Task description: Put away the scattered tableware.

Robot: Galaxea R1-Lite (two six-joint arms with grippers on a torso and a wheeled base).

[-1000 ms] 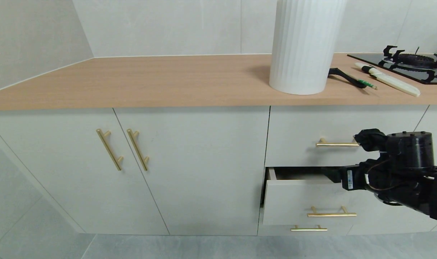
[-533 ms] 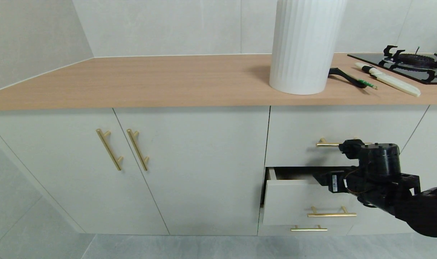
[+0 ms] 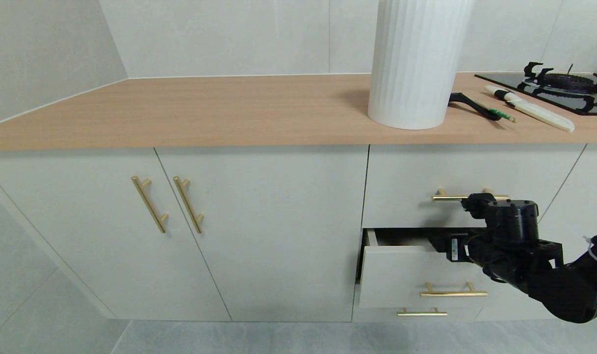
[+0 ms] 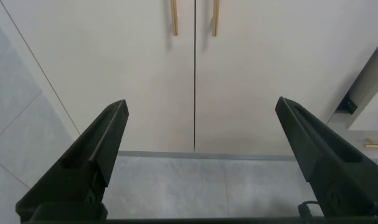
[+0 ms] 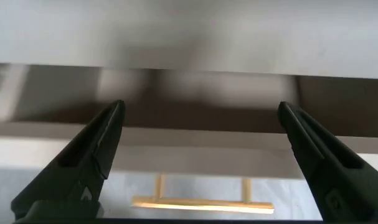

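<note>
On the wooden counter lie a black-handled utensil, a thin green-tipped tool and a cream knife, all to the right of a tall white ribbed vase. Below them the middle drawer stands partly pulled out. My right gripper sits at the drawer's top gap, just over its front panel. In the right wrist view the right gripper is open with nothing between its fingers, facing the dark drawer opening. My left gripper is open and empty, facing the cabinet doors.
A black gas hob sits at the counter's far right. Gold bar handles mark the top drawer, the open drawer and the two cabinet doors. Grey tiled floor lies below.
My right arm has moved left and in toward the cabinet, bringing its gripper closer into the gap above the open drawer. The drawer and the items on the counter have stayed put.
</note>
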